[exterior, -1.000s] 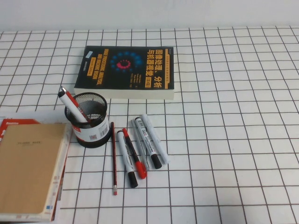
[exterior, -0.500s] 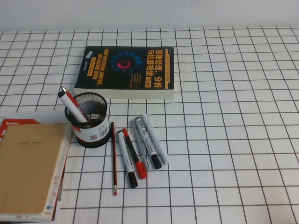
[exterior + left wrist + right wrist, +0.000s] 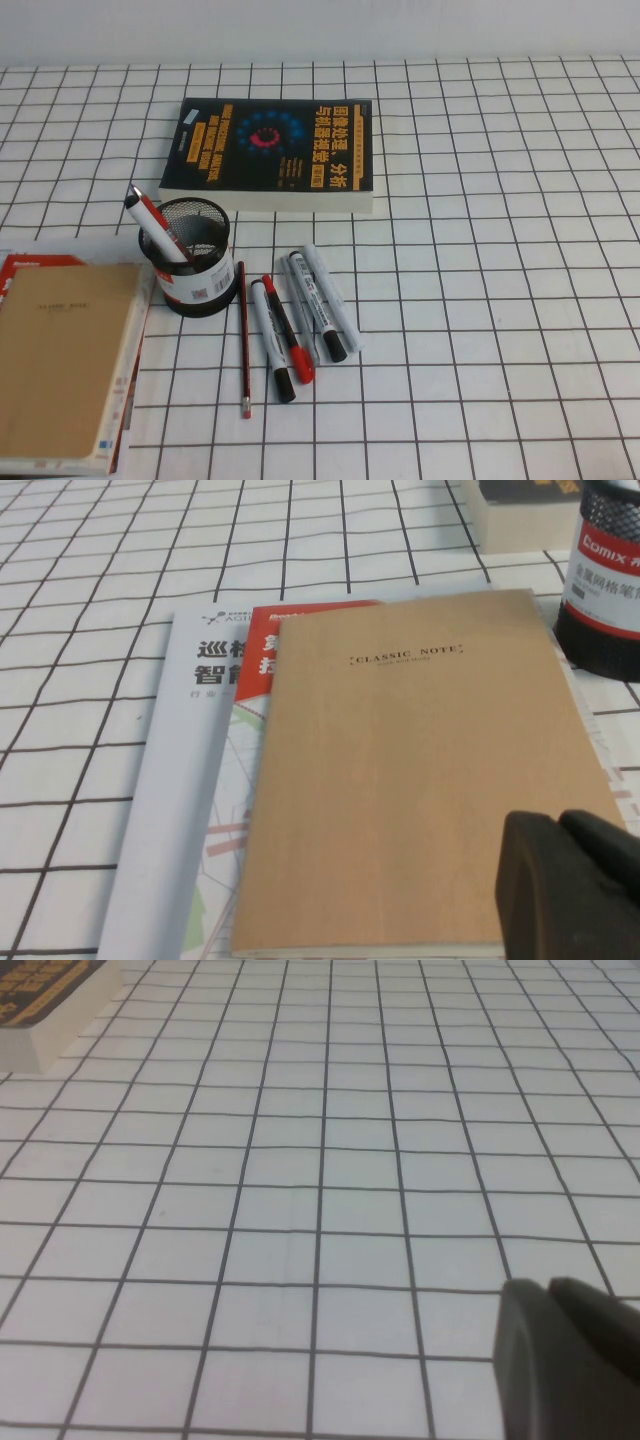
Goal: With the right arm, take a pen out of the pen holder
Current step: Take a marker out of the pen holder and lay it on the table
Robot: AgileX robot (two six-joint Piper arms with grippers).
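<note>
pen in its holder, both grippers closed and empty

- table (image 3: 500,250) covered in a white cloth with a black grid.
- pen holder (image 3: 200,290): black mesh cup with a red and white label, standing upright on the robot's left, near side of the table.
- pen (image 3: 155,225): red and white, inside the holder, leaning out over the rim toward the left. not taken out yet.
- just right of the holder, flat on the cloth: a red pencil (image 3: 243,335), then three markers (image 3: 322,305) lying close together.
- dark book (image 3: 270,150) lies flat behind the holder, farther from the robot.
- tan notebook (image 3: 60,365) lies on some printed papers, just left of the holder.
- neither arm shows from the high camera.
- right gripper (image 3: 547,1295): closed, nothing in it, low over bare grid cloth. a corner of the dark book (image 3: 50,1010) is well off from it, and the holder is not in its wrist view.
- left gripper (image 3: 558,825): jaws together, empty, over the near end of the tan notebook (image 3: 400,780), with the pen holder (image 3: 605,590) beyond it.
</note>
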